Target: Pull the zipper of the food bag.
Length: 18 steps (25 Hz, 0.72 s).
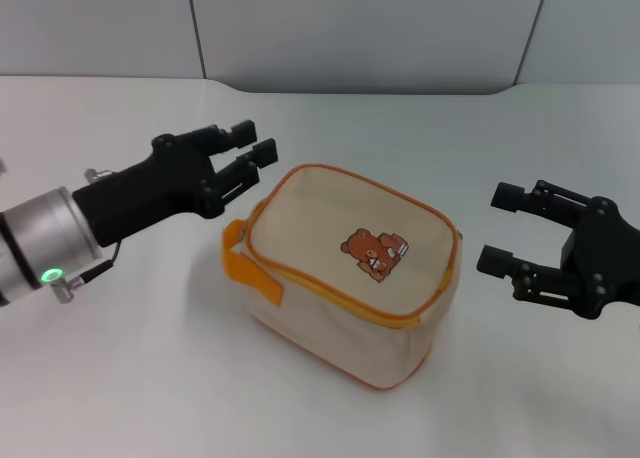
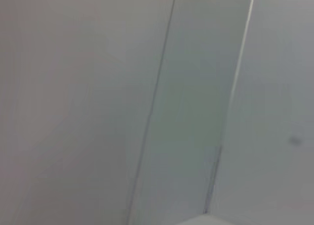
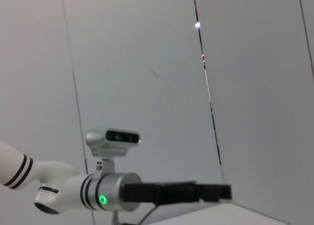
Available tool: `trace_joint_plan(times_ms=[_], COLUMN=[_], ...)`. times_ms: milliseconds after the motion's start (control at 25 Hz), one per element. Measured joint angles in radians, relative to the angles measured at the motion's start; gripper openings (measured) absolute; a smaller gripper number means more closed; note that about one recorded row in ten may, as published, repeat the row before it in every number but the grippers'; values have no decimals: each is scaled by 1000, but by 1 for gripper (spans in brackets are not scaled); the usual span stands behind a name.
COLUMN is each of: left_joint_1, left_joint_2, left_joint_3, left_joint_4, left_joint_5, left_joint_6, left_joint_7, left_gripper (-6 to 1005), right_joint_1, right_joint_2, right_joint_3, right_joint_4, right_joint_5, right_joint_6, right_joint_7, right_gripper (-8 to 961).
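From the head camera I have the food bag [image 1: 345, 273] sitting on the white table [image 1: 130, 378], roughly mid-scene between my two arms, bear print [image 1: 375, 253] facing up. The zipper [image 1: 330, 288] runs as a thin orange line round the top panel's edge; I cannot pick out its metal pull. The wide orange loop handle [image 1: 250, 268] hangs off the bag's left end, toward my left arm.

My left gripper [image 1: 240, 158] hovers just beside the bag's upper left corner, fingers nearly closed and holding nothing — not touching the canvas as far as I can see. My right gripper [image 1: 505, 228] sits off the bag's right side, apart from it, its two fingers parted and empty, pointing toward the bag.

Nothing lies between either gripper and the bag. Behind the table stands a grey panelled wall [image 1: 360, 28]. The left wrist camera gives me only those wall panels [image 2: 196, 112]. The right wrist camera looks across at the left arm [image 3: 73, 190] — its green light [image 3: 102, 200] lit, its wrist camera [image 3: 114, 137] on top — with the left gripper's black fingers [image 3: 206, 191] seen side-on against the wall.
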Motion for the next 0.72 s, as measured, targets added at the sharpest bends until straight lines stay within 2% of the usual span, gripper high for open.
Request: trace_joint_plan(times_ms=[40, 120, 280, 440, 680, 720], left_joint_1=[7, 17, 23, 30, 46, 46], left_joint_2=[3, 15, 55, 60, 56, 56], left_joint_3=[3, 20, 90, 99, 99, 100], left_joint_4=[8, 26, 62, 95, 97, 97], left_joint_5=[-1, 15, 110, 216, 244, 244], left_joint_6=[32, 133, 352, 423, 424, 424], left_joint_7=[-11, -28, -66, -107, -101, -101], left_gripper=[256, 339, 505, 672, 821, 820], right_joint_1=[1, 7, 29, 63, 78, 78], right_joint_2=[-4, -15, -41, -44, -32, -31], right_joint_3=[-3, -18, -99, -150, -152, -151], right_joint_4=[0, -3, -4, -6, -6, -6], right_joint_5=[0, -3, -25, -87, -118, -118], right_joint_6=[-3, -13, -55, -76, -67, -66], right_joint_7=[12, 38, 84, 96, 97, 97], right_gripper=[787, 787, 786, 786, 787, 787])
